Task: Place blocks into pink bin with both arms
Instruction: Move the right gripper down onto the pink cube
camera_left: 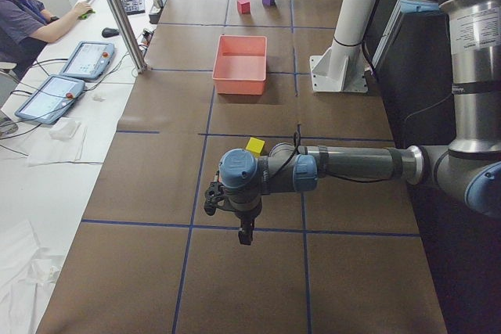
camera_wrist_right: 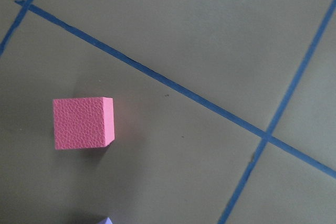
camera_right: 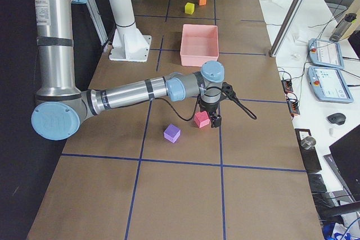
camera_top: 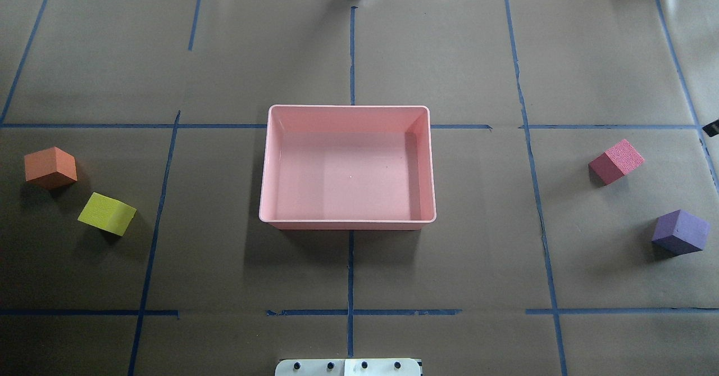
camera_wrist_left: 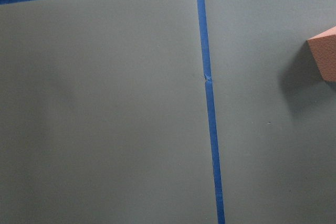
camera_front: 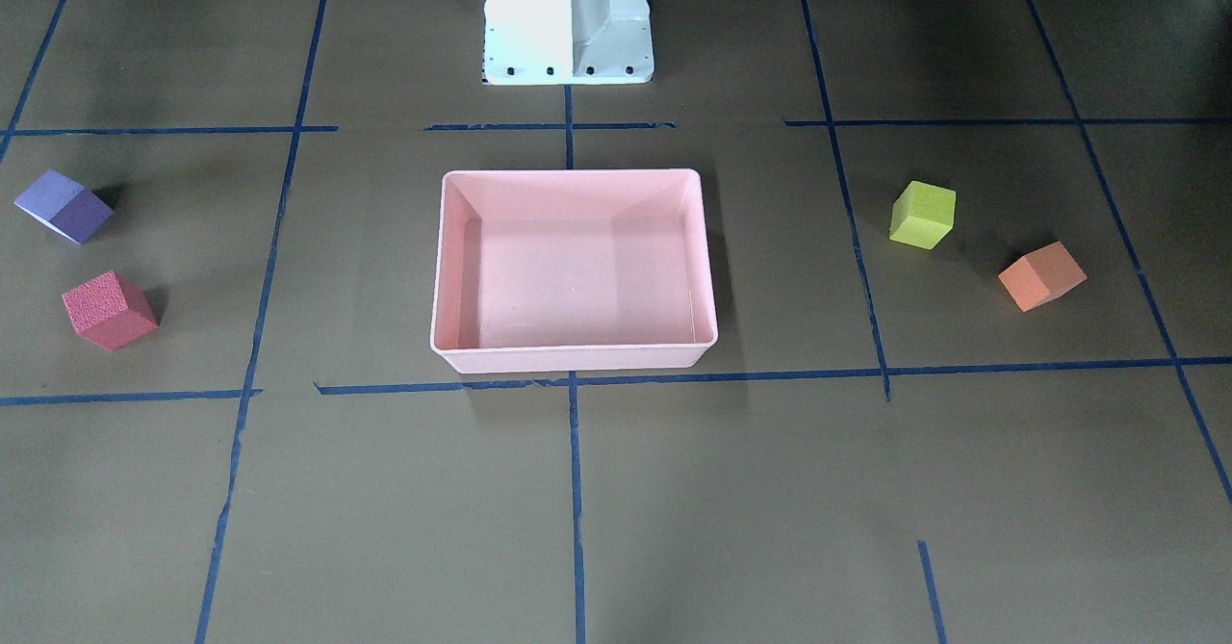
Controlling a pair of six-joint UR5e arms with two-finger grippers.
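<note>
Left fingers (camera_left: 246,234) and right fingers (camera_right: 216,121) show only side-on; apart or together, I cannot tell. The empty pink bin (camera_top: 348,157) sits centred on the surface (camera_top: 224,55), orange block (camera_top: 50,167) and yellow-green block (camera_top: 107,213) on its left, red-pink block (camera_top: 616,161) and purple block (camera_top: 680,231) right, seemingly one pair per arm.

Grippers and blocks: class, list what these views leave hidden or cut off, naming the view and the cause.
1. Left gripper: shows only in the exterior left view, side-on, which hides the gap between its fingers.
2. Right gripper: whole only in the exterior right view, likewise side-on.
3. Orange block: cut off by the left wrist view's right edge.
4. Purple block: only a corner at the right wrist view's bottom edge.
</note>
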